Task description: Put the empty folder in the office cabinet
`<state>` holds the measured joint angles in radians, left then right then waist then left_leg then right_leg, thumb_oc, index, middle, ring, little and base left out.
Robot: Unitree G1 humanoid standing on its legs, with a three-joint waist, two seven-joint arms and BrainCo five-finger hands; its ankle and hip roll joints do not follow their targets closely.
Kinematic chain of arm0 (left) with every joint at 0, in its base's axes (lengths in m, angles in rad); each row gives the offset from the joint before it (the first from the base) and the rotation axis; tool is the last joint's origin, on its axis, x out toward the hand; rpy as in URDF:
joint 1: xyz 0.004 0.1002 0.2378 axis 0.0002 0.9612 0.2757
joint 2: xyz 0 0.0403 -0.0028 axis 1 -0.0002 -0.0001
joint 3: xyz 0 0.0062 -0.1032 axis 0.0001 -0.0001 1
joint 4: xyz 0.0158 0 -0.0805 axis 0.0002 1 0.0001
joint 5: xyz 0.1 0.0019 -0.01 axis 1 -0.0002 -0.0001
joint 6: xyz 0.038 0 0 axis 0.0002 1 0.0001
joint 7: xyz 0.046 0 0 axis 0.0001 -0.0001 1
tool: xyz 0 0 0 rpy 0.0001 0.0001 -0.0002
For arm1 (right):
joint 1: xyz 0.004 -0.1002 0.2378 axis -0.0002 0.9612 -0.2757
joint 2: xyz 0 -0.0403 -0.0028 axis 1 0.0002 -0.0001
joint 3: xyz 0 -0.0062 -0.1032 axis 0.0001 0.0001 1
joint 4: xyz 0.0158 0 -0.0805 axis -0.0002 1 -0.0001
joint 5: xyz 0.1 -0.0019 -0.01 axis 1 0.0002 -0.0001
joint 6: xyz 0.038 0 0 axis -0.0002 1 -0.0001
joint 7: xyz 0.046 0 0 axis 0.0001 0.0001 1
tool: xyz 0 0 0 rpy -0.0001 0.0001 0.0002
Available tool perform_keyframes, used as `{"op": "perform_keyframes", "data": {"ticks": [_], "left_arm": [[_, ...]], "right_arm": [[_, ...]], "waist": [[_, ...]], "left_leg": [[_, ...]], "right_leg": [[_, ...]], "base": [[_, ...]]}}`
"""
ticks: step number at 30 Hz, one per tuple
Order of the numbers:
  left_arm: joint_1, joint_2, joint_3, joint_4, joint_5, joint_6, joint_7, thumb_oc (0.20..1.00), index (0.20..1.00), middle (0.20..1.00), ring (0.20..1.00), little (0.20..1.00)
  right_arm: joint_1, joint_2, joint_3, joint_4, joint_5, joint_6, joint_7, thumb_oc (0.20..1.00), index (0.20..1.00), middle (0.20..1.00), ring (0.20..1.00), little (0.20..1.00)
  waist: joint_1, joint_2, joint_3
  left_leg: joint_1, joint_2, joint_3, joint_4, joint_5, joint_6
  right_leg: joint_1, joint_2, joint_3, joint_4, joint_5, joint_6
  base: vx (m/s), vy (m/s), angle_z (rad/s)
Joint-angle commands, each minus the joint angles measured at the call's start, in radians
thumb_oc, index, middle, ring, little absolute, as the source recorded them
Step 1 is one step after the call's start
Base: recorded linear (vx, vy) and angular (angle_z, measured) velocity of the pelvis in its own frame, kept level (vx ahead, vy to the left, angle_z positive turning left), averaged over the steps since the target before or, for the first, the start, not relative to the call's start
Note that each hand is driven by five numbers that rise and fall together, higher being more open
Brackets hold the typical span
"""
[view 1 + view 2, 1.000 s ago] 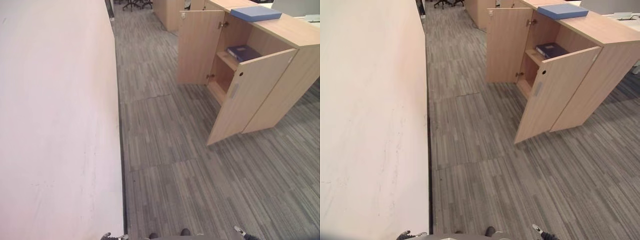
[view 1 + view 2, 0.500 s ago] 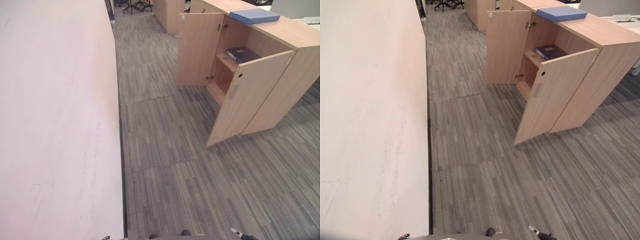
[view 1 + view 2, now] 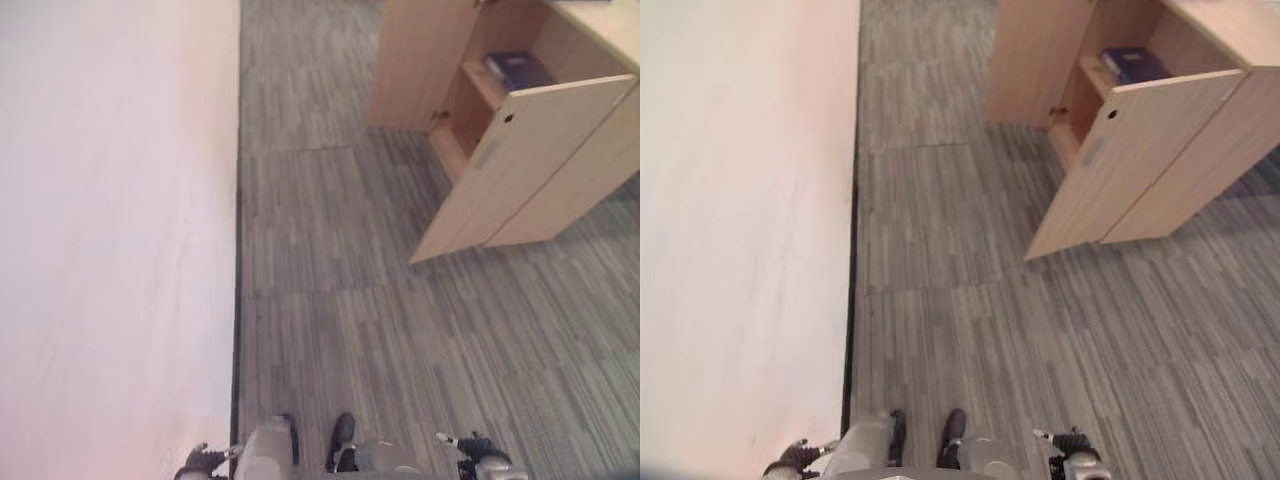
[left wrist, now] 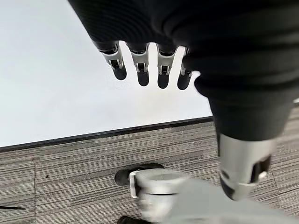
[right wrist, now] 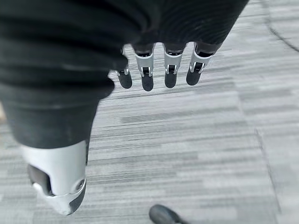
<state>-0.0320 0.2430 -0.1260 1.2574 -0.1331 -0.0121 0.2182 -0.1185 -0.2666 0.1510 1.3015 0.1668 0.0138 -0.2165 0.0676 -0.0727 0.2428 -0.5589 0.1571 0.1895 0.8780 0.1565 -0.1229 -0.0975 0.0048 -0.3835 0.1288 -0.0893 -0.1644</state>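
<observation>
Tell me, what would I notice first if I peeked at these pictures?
The wooden cabinet at the upper right, with both doors swung open and a dark blue folder lying on its shelf. Next, the big pale wall along the left side, meeting the grey striped carpet. Down at the bottom edge hang the left hand and right hand, fingers straight and holding nothing.

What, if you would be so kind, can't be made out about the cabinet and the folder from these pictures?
- Cabinet top: cut off by the upper edge of both eye views.
- Dark blue folder on the shelf: its near part is hidden behind the open door; whether it is empty cannot be told.
- Lower compartment: mostly hidden behind that door.
- Left hand and right hand: both hold nothing.
</observation>
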Motion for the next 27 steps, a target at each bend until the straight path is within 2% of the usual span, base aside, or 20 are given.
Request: {"op": "perform_keyframes", "data": {"ticks": [1,3,5,6,10,11,12,13,14,16,17,18,19,20,21,22,23,24,26,27], "left_arm": [[0.061,-0.023,0.004,0.025,0.004,-0.003,0.009,1.000,1.000,1.000,1.000,1.000],[0.061,-0.021,0.017,0.033,0.004,-0.002,0.012,1.000,1.000,1.000,1.000,1.000],[0.072,-0.022,0.031,0.042,0.007,-0.001,0.002,1.000,1.000,1.000,1.000,1.000],[0.090,-0.022,0.044,0.047,0.013,0.003,0.006,1.000,1.000,1.000,1.000,1.000],[0.102,-0.017,0.072,0.055,0.007,-0.003,0.008,1.000,1.000,1.000,1.000,1.000],[0.100,-0.012,0.069,0.049,0.008,-0.004,0.010,1.000,1.000,1.000,1.000,1.000],[0.097,-0.004,0.064,0.038,0.015,-0.003,0.011,1.000,1.000,1.000,1.000,1.000],[0.096,-0.001,0.061,0.034,0.021,-0.004,0.010,1.000,1.000,1.000,1.000,1.000],[0.091,0.010,0.058,0.027,0.025,-0.001,0.010,1.000,1.000,1.000,1.000,1.000],[0.088,0.018,0.055,0.017,0.024,0.000,0.010,1.000,1.000,1.000,1.000,1.000],[0.074,0.023,0.022,0.027,0.040,0.006,0.014,1.000,1.000,1.000,1.000,1.000],[0.071,0.023,0.023,0.028,0.039,0.005,0.014,1.000,1.000,1.000,1.000,1.000],[0.070,0.016,0.017,0.029,0.039,0.003,0.016,1.000,1.000,1.000,1.000,1.000],[0.072,0.008,0.019,0.032,0.028,0.002,0.013,1.000,1.000,1.000,1.000,1.000],[0.071,0.002,0.012,0.046,0.028,-0.005,0.016,1.000,1.000,1.000,1.000,1.000],[0.070,0.002,0.013,0.046,0.028,-0.005,0.016,1.000,1.000,1.000,1.000,1.000],[0.065,-0.007,0.008,0.041,0.031,-0.004,0.016,1.000,1.000,1.000,1.000,1.000],[0.058,-0.015,-0.003,0.038,0.038,-0.012,0.016,1.000,1.000,1.000,1.000,1.000],[0.061,-0.023,-0.007,0.039,0.040,-0.012,0.013,1.000,1.000,1.000,1.000,1.000],[0.064,-0.021,-0.004,0.044,0.046,-0.014,0.006,1.000,1.000,1.000,1.000,1.000]], "right_arm": [[0.072,-0.043,0.036,-0.007,-0.044,0.011,-0.008,1.000,1.000,1.000,1.000,1.000],[0.072,-0.051,0.039,0.003,-0.057,0.012,-0.012,1.000,1.000,1.000,1.000,1.000],[0.080,-0.048,0.038,0.012,-0.067,0.016,-0.004,1.000,1.000,1.000,1.000,1.000],[0.089,-0.040,0.037,0.017,-0.081,0.021,0.002,1.000,1.000,1.000,1.000,1.000],[0.099,-0.013,0.044,0.021,-0.101,0.026,0.026,1.000,1.000,1.000,1.000,1.000],[0.098,-0.006,0.046,0.016,-0.103,0.028,0.030,1.000,1.000,1.000,1.000,1.000],[0.095,-0.004,0.044,-0.001,-0.100,0.030,0.035,1.000,1.000,1.000,1.000,1.000],[0.092,-0.005,0.040,-0.010,-0.097,0.030,0.038,1.000,1.000,1.000,1.000,1.000],[0.078,-0.011,0.034,-0.038,-0.094,0.031,0.045,1.000,1.000,1.000,1.000,1.000],[0.069,-0.022,0.036,-0.058,-0.094,0.030,0.044,1.000,1.000,1.000,1.000,1.000],[-0.009,0.021,0.066,-0.055,-0.066,0.030,0.007,1.000,1.000,1.000,1.000,1.000],[-0.015,0.023,0.066,-0.050,-0.064,0.029,0.006,1.000,1.000,1.000,1.000,1.000],[-0.016,0.024,0.065,-0.043,-0.076,0.030,0.005,1.000,1.000,1.000,1.000,1.000],[-0.004,0.023,0.075,-0.047,-0.085,0.032,0.014,1.000,1.000,1.000,1.000,1.000],[-0.011,0.028,0.087,-0.054,-0.082,0.022,0.018,1.000,1.000,1.000,1.000,1.000],[-0.012,0.028,0.088,-0.053,-0.082,0.022,0.018,1.000,1.000,1.000,1.000,1.000],[-0.031,0.044,0.100,-0.060,-0.085,0.024,0.009,1.000,1.000,1.000,1.000,1.000],[-0.043,0.035,0.092,-0.046,-0.088,0.025,0.008,1.000,1.000,1.000,1.000,1.000],[-0.050,0.028,0.082,-0.026,-0.089,0.034,0.018,1.000,1.000,1.000,1.000,1.000],[-0.052,0.018,0.067,-0.006,-0.092,0.035,0.017,1.000,1.000,1.000,1.000,1.000]], "waist": [[-0.020,0.022,-0.059],[-0.005,0.044,-0.059],[0.001,0.056,-0.076],[0.005,0.061,-0.101],[0.023,0.035,-0.148],[0.023,0.028,-0.160],[0.021,0.023,-0.166],[0.021,0.022,-0.171],[0.018,0.022,-0.166],[0.012,0.025,-0.148],[0.010,0.060,-0.115],[0.010,0.060,-0.112],[0.005,0.078,-0.101],[-0.008,0.093,-0.086],[-0.030,0.108,-0.062],[-0.030,0.110,-0.060],[-0.043,0.102,-0.051],[-0.044,0.097,-0.051],[-0.046,0.093,-0.052],[-0.050,0.081,-0.058]], "left_leg": [[0.276,-0.028,-0.001,-0.725,-0.027,0.024],[0.265,-0.027,0.002,-0.948,0.060,0.004],[0.274,-0.012,0.035,-0.965,0.047,0.008],[0.291,-0.014,0.044,-0.965,0.069,0.002],[0.353,-0.072,0.062,-0.965,0.015,0.048],[0.380,-0.103,0.071,-0.965,-0.016,0.067],[0.410,-0.141,0.075,-0.965,-0.054,0.091],[0.426,-0.163,0.076,-0.965,-0.073,0.104],[0.482,-0.226,0.070,-0.965,-0.126,0.144],[0.518,-0.268,0.058,-0.965,-0.158,0.178],[0.590,-0.277,0.032,-0.965,-0.211,0.206],[0.591,-0.276,0.033,-0.965,-0.212,0.205],[0.603,-0.265,0.017,-0.965,-0.208,0.202],[0.617,-0.252,0.005,-0.965,-0.201,0.198],[0.643,-0.242,-0.015,-0.965,-0.198,0.190],[0.645,-0.239,-0.014,-0.965,-0.199,0.189],[0.657,-0.232,-0.035,-0.965,-0.192,0.178],[0.666,-0.235,-0.049,-0.965,-0.199,0.171],[0.678,-0.238,-0.067,-0.965,-0.208,0.166],[0.695,-0.241,-0.093,-0.965,-0.221,0.161]], "right_leg": [[0.225,-0.025,0.001,-0.216,0.007,0.218],[0.265,-0.017,0.005,-0.216,-0.024,0.221],[0.284,-0.011,0.013,-0.216,-0.036,0.232],[0.302,-0.019,0.019,-0.216,-0.050,0.238],[0.331,-0.109,0.020,-0.193,-0.049,0.288],[0.321,-0.158,0.015,-0.143,-0.037,0.311],[0.302,-0.211,0.018,-0.074,-0.007,0.333],[0.296,-0.241,0.011,-0.039,0.020,0.346],[0.238,-0.340,-0.003,0.155,0.145,0.368],[0.199,-0.399,-0.003,0.305,0.255,0.374],[0.060,-0.447,-0.013,0.505,0.255,0.353],[0.060,-0.446,-0.014,0.507,0.251,0.351],[0.027,-0.423,-0.013,0.489,0.205,0.330],[-0.004,-0.385,0.003,0.451,0.178,0.316],[-0.051,-0.301,0.046,0.341,0.154,0.299],[-0.047,-0.298,0.044,0.337,0.155,0.297],[-0.070,-0.217,0.087,0.130,0.186,0.297],[-0.075,-0.194,0.101,0.049,0.195,0.305],[-0.074,-0.173,0.112,-0.015,0.210,0.315],[-0.082,-0.149,0.139,-0.087,0.239,0.327]], "base": [[0.36,0.174,-0.05],[0.38,0.197,-0.23],[0.36,0.197,0.00],[0.42,0.242,-0.66],[0.42,0.301,-0.41],[0.45,0.447,-0.23],[0.41,0.466,-0.08],[0.43,0.584,-0.07],[0.32,0.501,0.14],[0.30,0.494,0.83],[0.27,0.379,0.88],[0.25,0.263,0.35],[0.06,-0.027,0.27],[0.12,-0.059,0.13],[0.09,-0.063,0.08],[0.08,-0.157,0.31],[0.09,-0.155,0.50],[0.08,-0.151,0.74],[0.16,-0.099,0.80],[0.19,-0.116,0.78]]}}
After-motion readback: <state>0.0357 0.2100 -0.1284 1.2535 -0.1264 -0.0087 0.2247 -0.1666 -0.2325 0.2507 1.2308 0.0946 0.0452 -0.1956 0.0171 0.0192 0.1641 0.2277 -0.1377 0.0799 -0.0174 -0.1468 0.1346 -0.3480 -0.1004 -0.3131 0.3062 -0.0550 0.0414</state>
